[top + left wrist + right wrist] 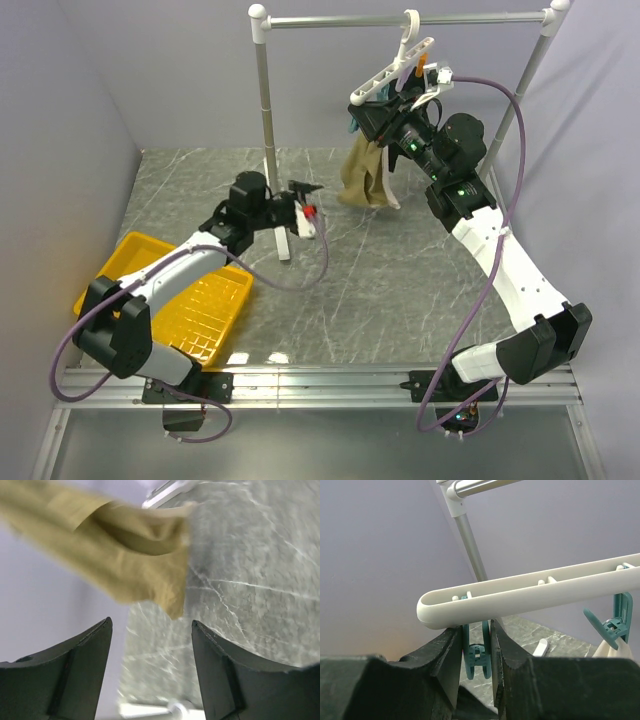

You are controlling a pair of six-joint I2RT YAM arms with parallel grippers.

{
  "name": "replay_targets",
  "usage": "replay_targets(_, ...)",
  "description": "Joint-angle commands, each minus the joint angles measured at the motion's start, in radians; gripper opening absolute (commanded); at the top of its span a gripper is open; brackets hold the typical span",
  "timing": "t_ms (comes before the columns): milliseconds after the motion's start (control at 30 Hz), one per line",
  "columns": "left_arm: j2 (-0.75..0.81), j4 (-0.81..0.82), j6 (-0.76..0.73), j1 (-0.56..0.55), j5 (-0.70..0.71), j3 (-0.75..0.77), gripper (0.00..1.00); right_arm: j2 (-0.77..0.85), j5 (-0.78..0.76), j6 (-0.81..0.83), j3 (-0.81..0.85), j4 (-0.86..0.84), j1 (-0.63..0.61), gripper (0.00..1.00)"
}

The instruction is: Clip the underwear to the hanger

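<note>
The white hanger hangs by its hook from the silver rail. The tan underwear hangs down below its lower left end. My right gripper is at that end. In the right wrist view its two fingers press on a teal clip under the white hanger bar. A second teal clip hangs further right, with cream fabric just below it. My left gripper is open and empty, to the left of the underwear. In the left wrist view the underwear hangs ahead of the open gripper, apart from it.
The rail's upright pole stands just behind the left gripper, with its white foot on the marble table. A yellow basket sits at the near left. Grey walls close in the left and right sides.
</note>
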State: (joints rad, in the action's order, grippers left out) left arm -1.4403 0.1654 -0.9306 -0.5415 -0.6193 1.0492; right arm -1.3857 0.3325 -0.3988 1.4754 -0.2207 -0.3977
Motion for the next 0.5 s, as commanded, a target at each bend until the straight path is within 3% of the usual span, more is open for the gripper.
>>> replay_targets(0, 0.011, -0.03, -0.376, -0.08, -0.01, -0.002, 0.7, 0.002, -0.035, 0.009, 0.048, -0.028, -0.01, 0.0)
replay_targets(167, -0.063, 0.137, -0.35, -0.205, 0.154, 0.02, 0.71, 0.001, -0.046, 0.009, 0.048, -0.023, -0.01, 0.0)
replay_targets(333, -0.127, 0.259, -0.248, -0.222, 0.196, 0.046, 0.7, 0.011, -0.038, 0.02, 0.043, -0.022, -0.013, 0.0)
replay_targets(467, -0.146, 0.237, -0.235, -0.221, 0.187, 0.072, 0.7, 0.019, -0.042, 0.029, 0.026, -0.026, -0.013, 0.0)
